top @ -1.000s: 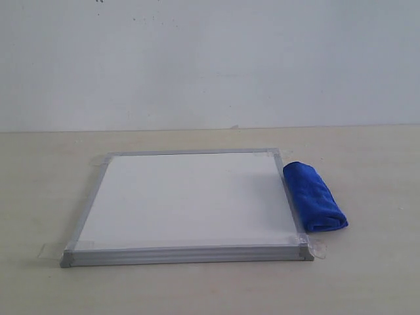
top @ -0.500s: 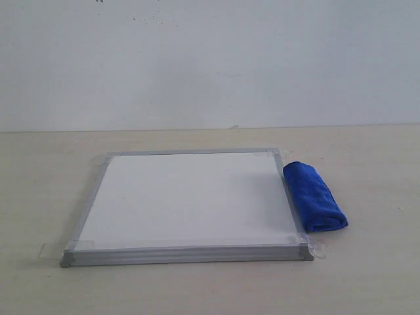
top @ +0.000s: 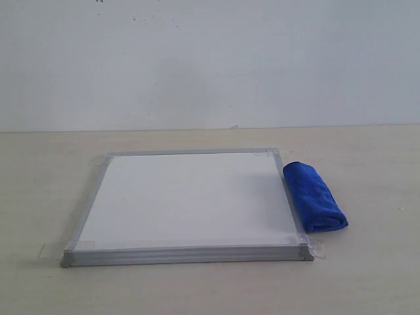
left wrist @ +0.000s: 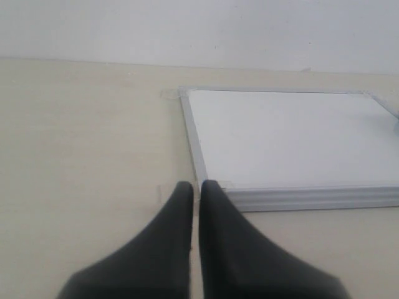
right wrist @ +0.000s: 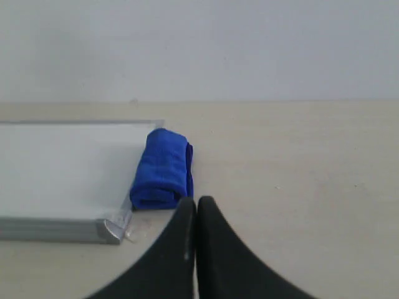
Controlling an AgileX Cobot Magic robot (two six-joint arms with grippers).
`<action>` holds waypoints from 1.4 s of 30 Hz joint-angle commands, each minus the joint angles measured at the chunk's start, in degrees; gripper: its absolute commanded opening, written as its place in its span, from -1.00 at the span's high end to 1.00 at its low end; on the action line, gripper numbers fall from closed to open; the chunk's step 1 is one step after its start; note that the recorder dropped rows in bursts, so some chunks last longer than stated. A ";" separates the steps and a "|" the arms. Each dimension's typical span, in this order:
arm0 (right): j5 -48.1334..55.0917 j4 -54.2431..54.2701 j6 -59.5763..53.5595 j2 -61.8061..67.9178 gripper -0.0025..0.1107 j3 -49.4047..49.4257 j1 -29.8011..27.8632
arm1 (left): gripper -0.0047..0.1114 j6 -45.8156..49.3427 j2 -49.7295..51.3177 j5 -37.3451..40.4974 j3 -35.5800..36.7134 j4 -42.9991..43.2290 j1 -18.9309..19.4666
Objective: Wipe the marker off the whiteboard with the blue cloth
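Observation:
The whiteboard [top: 187, 200] lies flat on the table with its silver frame taped at the corners; its surface shows plain white and no marker line is visible in any view. The blue cloth [top: 314, 197], a rolled bundle, rests on the table against the board's right edge. In the right wrist view the blue cloth [right wrist: 162, 169] lies just beyond my right gripper [right wrist: 196, 202], which is shut and holds nothing. My left gripper [left wrist: 196, 187] is shut and empty, above the table near the whiteboard [left wrist: 287, 137] at its near left corner. Neither arm appears in the exterior view.
The light wooden table [top: 367, 275] runs back to a plain white wall [top: 210, 59]. Clear tape tabs [top: 49, 250] stick out from the board's corners.

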 commanded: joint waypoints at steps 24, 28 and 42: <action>5.90 -0.43 -0.46 -0.28 0.96 0.26 -5.66 | 0.85 0.15 -0.12 -0.18 0.22 0.03 -0.29; 5.90 -0.43 -0.46 -0.28 0.96 0.26 -5.66 | 0.85 0.15 -0.12 -0.18 0.22 0.03 -0.29; 5.90 -0.43 -0.46 -0.28 0.96 0.26 -5.66 | 0.85 0.15 -0.12 -0.18 0.22 0.03 -0.29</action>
